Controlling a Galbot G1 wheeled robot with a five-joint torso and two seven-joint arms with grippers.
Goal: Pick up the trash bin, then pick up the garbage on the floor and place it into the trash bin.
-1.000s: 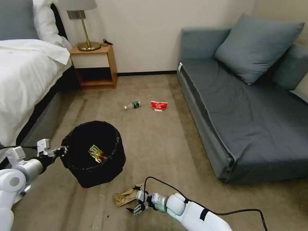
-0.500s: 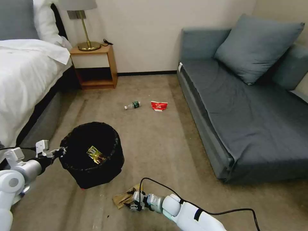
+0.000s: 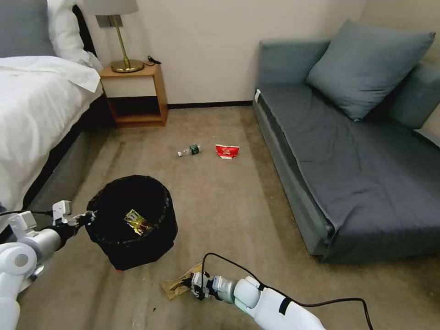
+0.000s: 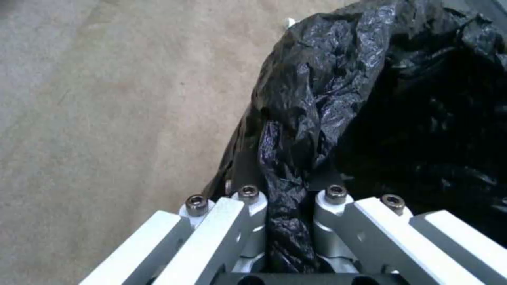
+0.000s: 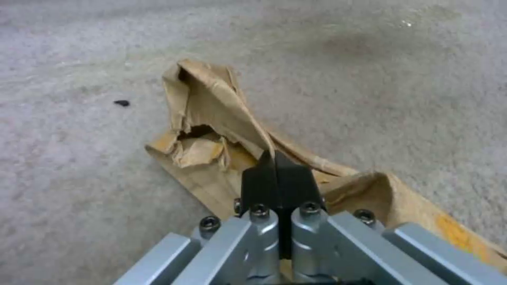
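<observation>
Right hand (image 3: 196, 285) lay low on the carpet (image 3: 220, 206), its black pads (image 5: 277, 180) pinched together on a raised fold of the brown bag (image 3: 176, 285), which was crumpled and flattened on the floor just in front of the bin (image 3: 133, 220). In the head view the bag's long axis ran roughly left to right, its torn, open end away from the hand. Left hand (image 3: 85, 217) was clamped on the bin's near-left rim, a bunch of the black liner (image 4: 317, 99) squeezed between its fingers (image 4: 248, 206). The bin stood upright, mouth up, with a gold wrapper (image 3: 137, 221) lying inside on the bottom. Farther off, toward the nightstand (image 3: 135, 94) and wall, the bottle (image 3: 190, 150) lay on its side, its cap pointing left toward the bed (image 3: 36, 105), with the red packet (image 3: 227, 151) just beside it on the sofa (image 3: 348, 151) side. Both were well apart from the bin.
</observation>
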